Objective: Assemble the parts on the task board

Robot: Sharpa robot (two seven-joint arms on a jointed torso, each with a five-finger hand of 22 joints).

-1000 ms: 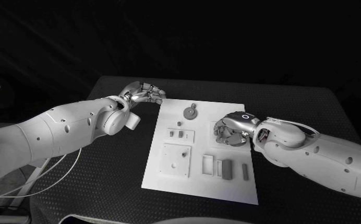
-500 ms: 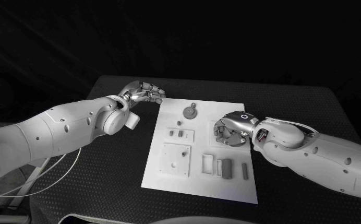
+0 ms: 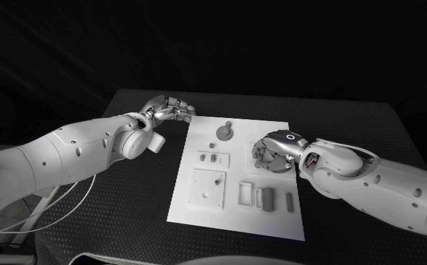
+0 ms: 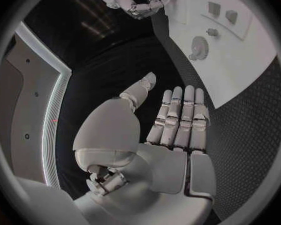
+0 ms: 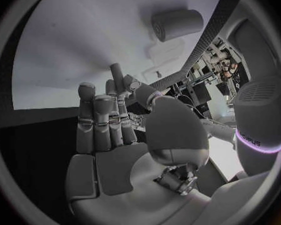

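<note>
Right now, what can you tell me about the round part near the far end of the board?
The round part is a small grey disc with a short tab on its far side. It looks like matte plastic and lies flat on the white task board, near the far edge, apart from both hands. The left wrist view shows a toothed rim.

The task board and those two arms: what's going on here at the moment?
A robot is partway through assembling small parts on the white task board. Its right hand hovers low over the board's right side, and the right wrist view shows its fingers raised and a small grey peg held between them and the thumb. The left hand sits off the board by its far left corner, open and empty. A round part lies near the far edge; upright pieces stand near the front.
</note>
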